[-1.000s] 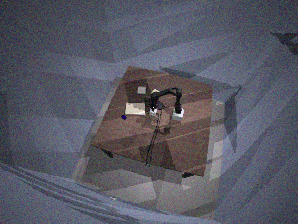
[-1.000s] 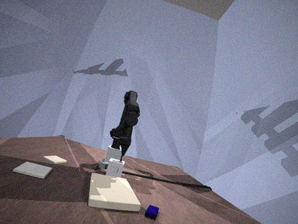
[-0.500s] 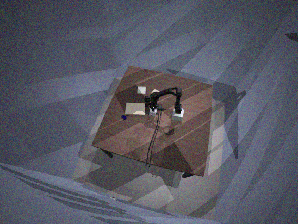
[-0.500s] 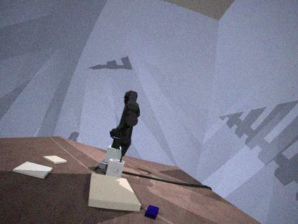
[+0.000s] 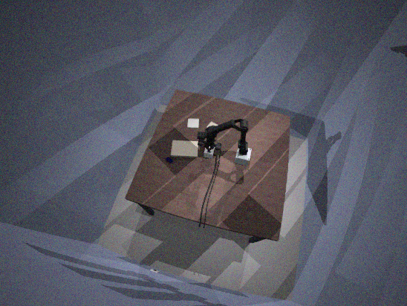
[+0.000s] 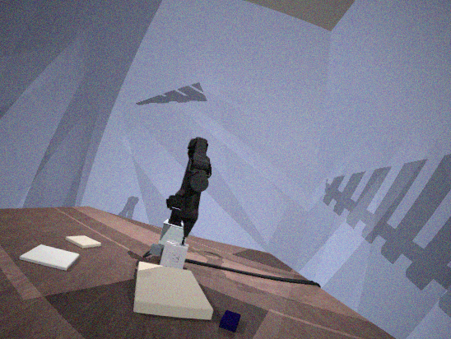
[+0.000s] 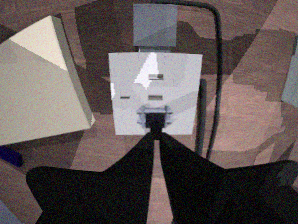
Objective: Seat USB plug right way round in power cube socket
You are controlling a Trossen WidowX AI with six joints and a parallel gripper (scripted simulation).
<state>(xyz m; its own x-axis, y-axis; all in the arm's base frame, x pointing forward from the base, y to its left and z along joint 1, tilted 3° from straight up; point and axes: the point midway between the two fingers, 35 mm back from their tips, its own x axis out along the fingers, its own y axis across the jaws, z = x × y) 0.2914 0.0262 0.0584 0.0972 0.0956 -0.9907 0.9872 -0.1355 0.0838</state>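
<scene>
The white power cube (image 5: 209,154) (image 6: 174,256) (image 7: 180,90) stands upright, with several dark slots visible on its top in the wrist view. The small black USB plug (image 7: 155,120) is over the socket near the top's edge closest to the fingers, with a pale bluish outline around that spot. My gripper (image 7: 156,137) (image 6: 183,239) is shut on the plug, fingertips nearly together just above the cube. The plug and fingers hide the socket, so its depth and which way round it sits cannot be told. In the top view the plug is too small to make out.
A cream box (image 5: 184,148) (image 6: 173,292) (image 7: 40,90) lies close beside the cube, a dark blue block (image 5: 169,160) (image 6: 230,321) (image 7: 10,156) beyond it. A grey block (image 7: 155,25) adjoins the cube's far side. A black cable (image 7: 218,75) (image 6: 255,271) runs past. Two pale tiles (image 5: 193,123) (image 6: 83,241) lie farther off.
</scene>
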